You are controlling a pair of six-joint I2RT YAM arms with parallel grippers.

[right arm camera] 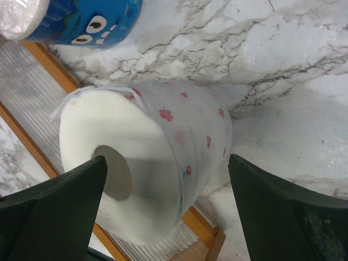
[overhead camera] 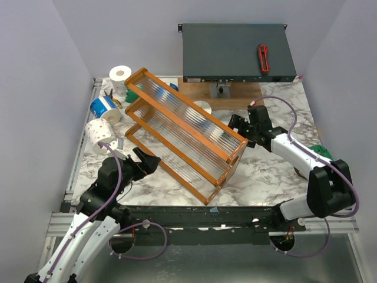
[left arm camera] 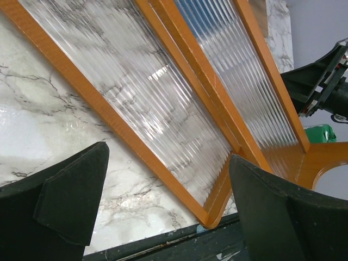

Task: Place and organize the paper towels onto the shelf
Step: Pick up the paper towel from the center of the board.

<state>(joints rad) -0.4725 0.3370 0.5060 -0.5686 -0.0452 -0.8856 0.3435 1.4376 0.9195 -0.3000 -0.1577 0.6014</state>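
Targeting: white flower-printed roll (right arm camera: 179,130), on the marble table (overhead camera: 265,171) behind the shelf (overhead camera: 234,156), hard by its orange rail; touching or not, cannot tell.
Right gripper (right arm camera: 167,163): jaws spread wide, nothing held. The left finger overlaps the roll's hollow-core end in view; the right stands off its curved side, a gap showing.
Key relation: the roll sits dead ahead of the right gripper. The hollow-core end faces the wrist camera, so its long axis runs roughly along the approach.
Nearer arm: right, clearly. The left arm is on the other side of the shelf.
Left gripper (overhead camera: 150,160): wide open, empty, just off the shelf's near low rail.
Shelf: lying diagonally across the table; no roll on any tier that I can make out.
Neighbour: blue-wrapped roll (right arm camera: 92,22) just past the target, apart from it.
Next, judged: close on the roll's sides, then lift clear of the rail.
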